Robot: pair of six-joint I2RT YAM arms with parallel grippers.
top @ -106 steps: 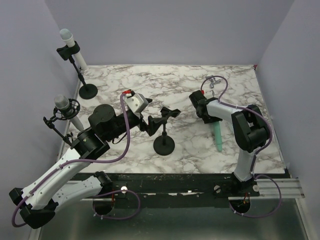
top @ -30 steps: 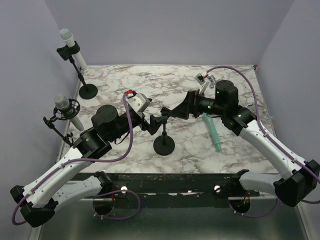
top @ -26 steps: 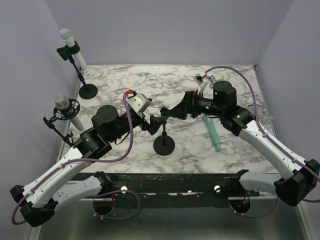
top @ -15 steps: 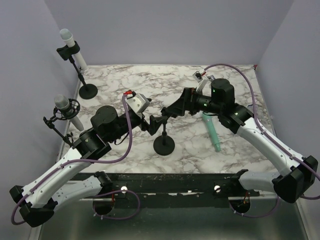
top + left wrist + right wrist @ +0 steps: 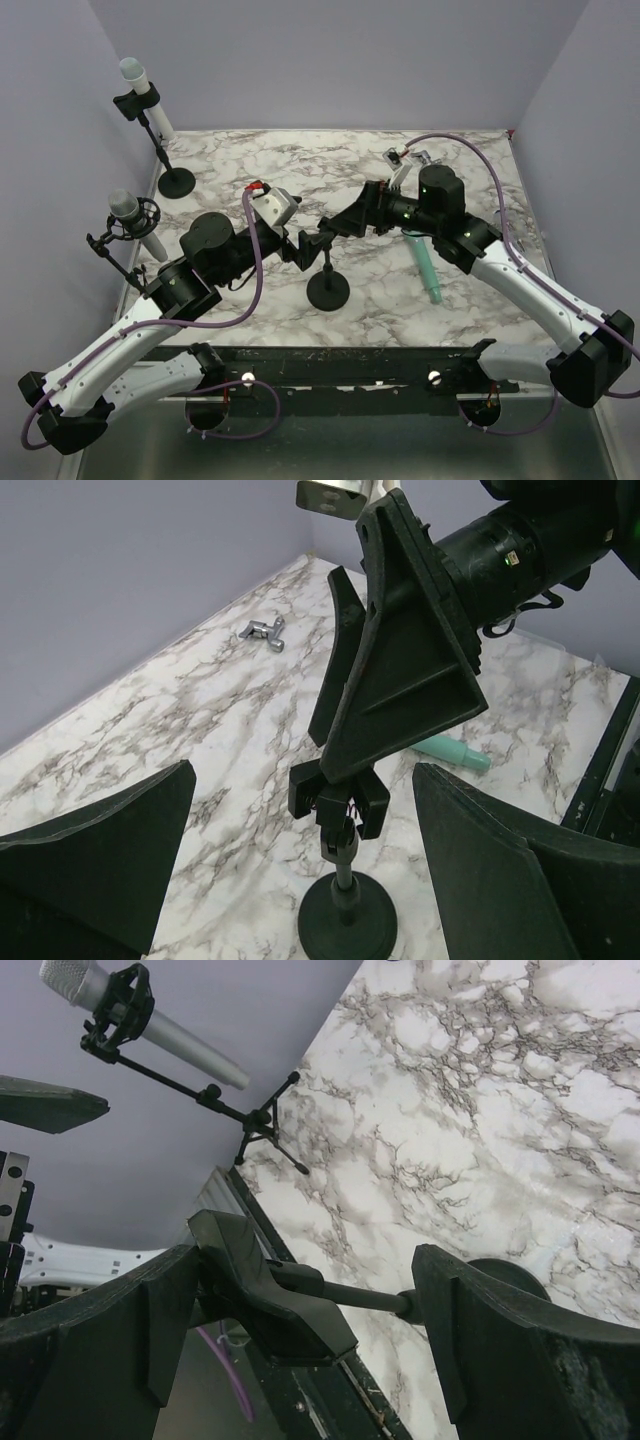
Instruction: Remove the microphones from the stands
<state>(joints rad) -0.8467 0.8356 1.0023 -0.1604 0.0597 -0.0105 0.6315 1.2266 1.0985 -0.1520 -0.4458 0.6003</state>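
Note:
The teal microphone (image 5: 425, 265) lies flat on the marble table, off the stand; it also shows in the left wrist view (image 5: 455, 752). The black stand (image 5: 328, 290) is upright mid-table with its empty clip (image 5: 322, 238) on top. My right gripper (image 5: 350, 215) is open around the clip (image 5: 270, 1300), which rests against one finger. My left gripper (image 5: 298, 245) is open and empty on the clip's other side. In the left wrist view the stand's base (image 5: 347, 920) and clip joint (image 5: 340, 800) sit ahead between my fingers (image 5: 90, 870).
Two other microphones stand at the left: one (image 5: 133, 75) on a round-base stand (image 5: 177, 181), one (image 5: 125, 205) in a shock mount on a tripod by the left wall. A small metal part (image 5: 263, 632) lies at the back of the table.
The right arm left the teal microphone on the table and swung left to the stand's clip, edging slightly further left over the last second. The left arm has barely moved.

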